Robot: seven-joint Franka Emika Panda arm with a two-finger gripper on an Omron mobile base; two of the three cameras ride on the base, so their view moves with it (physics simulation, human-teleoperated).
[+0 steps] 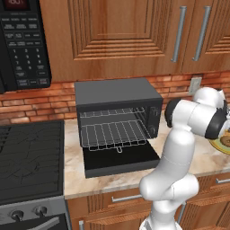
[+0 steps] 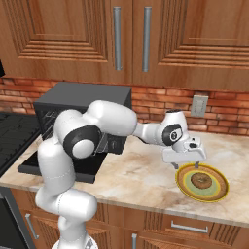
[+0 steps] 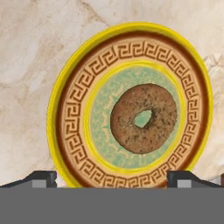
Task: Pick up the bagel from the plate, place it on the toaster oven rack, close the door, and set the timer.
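Gripper (image 2: pixel 186 166) hangs over the far-left rim of the plate (image 2: pixel 220 190), fingers spread wide, holding nothing; in the hand view the 2 fingertips (image 3: pixel 43 177) stand apart at either side of the plate's lower edge. Bagel (image 3: pixel 144 118) lies flat on the plate's pale green middle, slightly off centre. Plate sits on the marble counter (image 2: pixel 141 180), right of the toaster oven (image 1: pixel 117 95). Door (image 1: pixel 120 161) is folded down flat on the counter; toaster oven rack (image 1: pixel 113 134) is slid partway out, bare. Microwave (image 1: pixel 23 42) keypad labels too small to read; red display digits blurred
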